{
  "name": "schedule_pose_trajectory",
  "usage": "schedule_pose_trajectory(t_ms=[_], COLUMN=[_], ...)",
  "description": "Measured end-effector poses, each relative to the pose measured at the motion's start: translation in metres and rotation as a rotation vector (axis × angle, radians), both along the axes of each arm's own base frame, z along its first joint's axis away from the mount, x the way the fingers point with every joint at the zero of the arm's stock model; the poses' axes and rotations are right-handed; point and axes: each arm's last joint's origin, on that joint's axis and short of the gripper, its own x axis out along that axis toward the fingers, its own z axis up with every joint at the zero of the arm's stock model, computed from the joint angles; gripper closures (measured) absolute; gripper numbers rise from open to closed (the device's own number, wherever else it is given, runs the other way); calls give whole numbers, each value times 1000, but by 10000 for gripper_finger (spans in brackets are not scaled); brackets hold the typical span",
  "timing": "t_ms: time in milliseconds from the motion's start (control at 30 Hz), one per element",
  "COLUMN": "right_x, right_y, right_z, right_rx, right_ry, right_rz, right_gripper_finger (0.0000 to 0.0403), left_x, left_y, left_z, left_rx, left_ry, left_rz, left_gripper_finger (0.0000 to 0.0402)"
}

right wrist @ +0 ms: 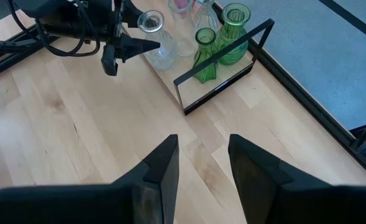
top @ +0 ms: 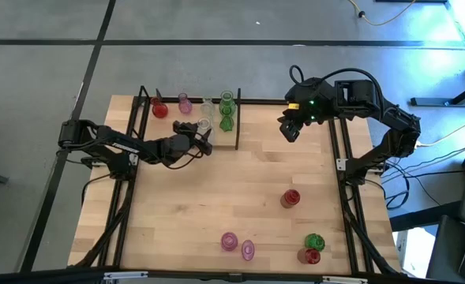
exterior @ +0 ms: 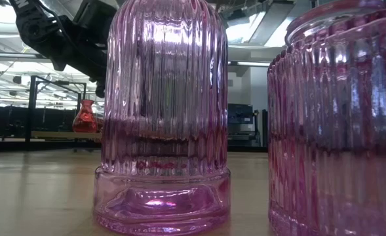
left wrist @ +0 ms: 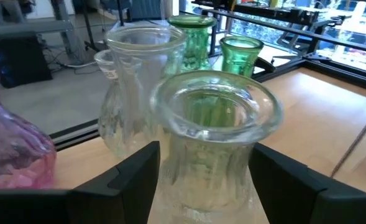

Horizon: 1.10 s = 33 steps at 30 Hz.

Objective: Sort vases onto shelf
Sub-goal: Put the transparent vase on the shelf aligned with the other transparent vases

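Note:
The shelf (top: 230,142) lies at the table's far left. On it stand a red vase (top: 159,109), a pink one (top: 185,102), two clear ones (top: 208,106) and two green ones (top: 226,99) (top: 226,122). My left gripper (top: 205,136) reaches level over the shelf's near side and is part open around another clear vase (left wrist: 214,137). My right gripper (top: 289,131) hangs open above bare table right of the shelf, its fingers (right wrist: 164,162) holding nothing. More vases stand on the near table: red (top: 290,198), pink, pink (top: 229,241) (top: 248,251), green (top: 314,241), red (top: 309,255). My left gripper has the clear vase's ribbed body (left wrist: 170,174), below the flared rim, between its two fingers, one finger (left wrist: 139,171) on each side. It comes level from the table's left. The vase is upright (right wrist: 155,37) over the shelf board; its base is hidden.
Thin black rods (right wrist: 223,81) edge the shelf's right end, close to the green vases. Black frame rails run along the table's left and right sides (top: 344,158). In the low view two pink vases (exterior: 163,118) (exterior: 337,124) fill the foreground. The table's middle is bare wood.

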Motion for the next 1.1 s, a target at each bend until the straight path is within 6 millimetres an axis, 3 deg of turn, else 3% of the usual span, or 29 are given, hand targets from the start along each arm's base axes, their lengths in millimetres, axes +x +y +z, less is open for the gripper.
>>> schedule_pose_trajectory(t_ms=[300,733,1100], right_x=[0,0,0], right_y=[0,0,0], right_z=[0,0,0], right_rx=[1,2,2], right_ry=[0,0,0], right_rz=[0,0,1], right_gripper_finger=[276,276,276], left_x=[0,-1,-1], left_y=[5,9,10], left_z=[0,0,1], left_rx=[-37,-40,-44], left_ry=[-33,-40,-58], left_rz=[-20,-3,20], left_gripper_finger=[163,112,108])
